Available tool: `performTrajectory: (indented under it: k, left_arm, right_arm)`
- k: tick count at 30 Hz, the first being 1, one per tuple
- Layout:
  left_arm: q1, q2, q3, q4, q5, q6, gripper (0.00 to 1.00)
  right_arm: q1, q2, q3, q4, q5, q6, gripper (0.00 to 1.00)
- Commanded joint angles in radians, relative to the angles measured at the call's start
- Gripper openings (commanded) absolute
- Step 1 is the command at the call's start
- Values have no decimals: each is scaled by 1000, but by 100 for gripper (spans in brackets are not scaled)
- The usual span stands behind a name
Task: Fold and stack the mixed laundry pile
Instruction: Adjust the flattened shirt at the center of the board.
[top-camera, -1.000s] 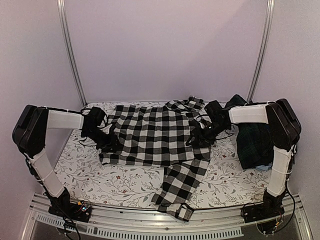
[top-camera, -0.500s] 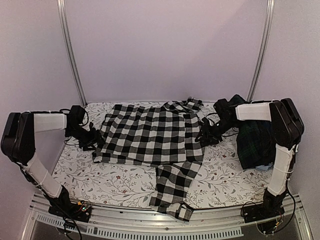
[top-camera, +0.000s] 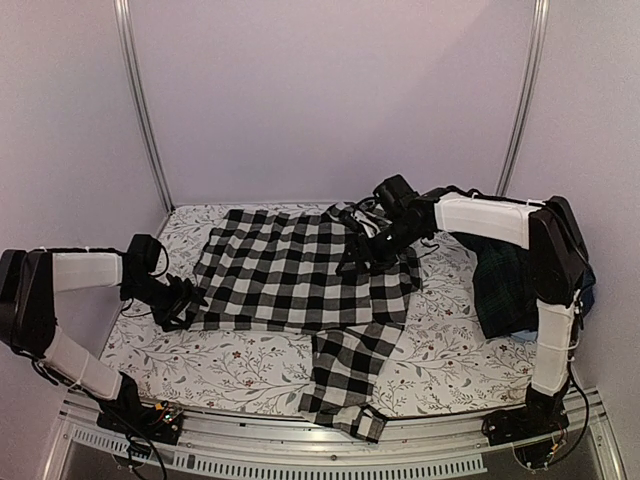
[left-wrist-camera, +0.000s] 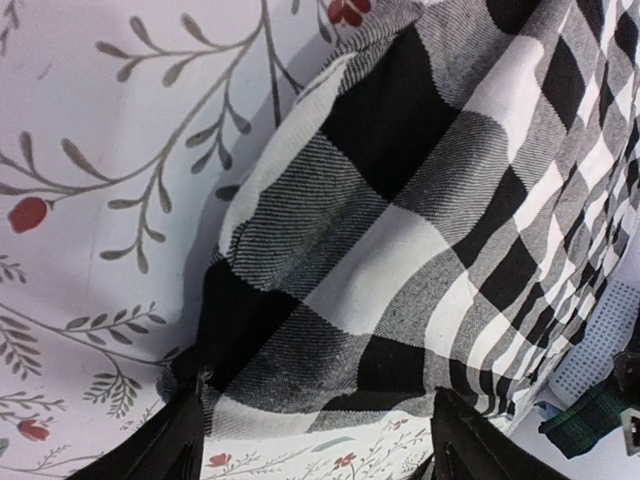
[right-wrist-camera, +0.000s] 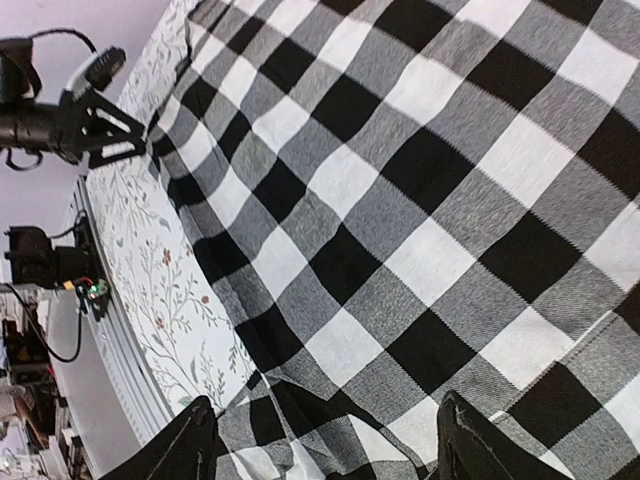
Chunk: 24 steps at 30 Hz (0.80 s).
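Flowery table cover (top-camera: 250, 365) under the black-and-white checked shirt (top-camera: 290, 275), spread flat for folding, left claw (top-camera: 178, 300) wide open at its left corner, right claw (top-camera: 372, 250) wide open over its top right, dark plaid garment (top-camera: 510, 285) waiting to its right.

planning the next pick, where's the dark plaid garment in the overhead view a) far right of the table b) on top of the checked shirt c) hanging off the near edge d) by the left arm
a: the dark plaid garment lies at the far right, with floral cover showing between it and the checked shirt
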<state>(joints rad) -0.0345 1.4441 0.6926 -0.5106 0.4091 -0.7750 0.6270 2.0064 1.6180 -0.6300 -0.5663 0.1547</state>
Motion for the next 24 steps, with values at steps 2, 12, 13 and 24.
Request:
performTrajectory:
  k: [2, 12, 13, 24]
  left_arm:
    - [9, -35, -55, 34, -28, -149, 85]
    - [15, -8, -78, -15, -67, -234, 88]
    - [16, -37, -77, -35, -87, -241, 89]
    - [15, -85, -71, -162, -107, -264, 88]
  right_arm:
    - [16, 76, -63, -51, 35, -84, 75]
    - [15, 129, -194, -55, 68, -116, 76]
    - [14, 129, -202, -59, 85, -116, 76]
    - [-11, 136, -233, -74, 111, -66, 75]
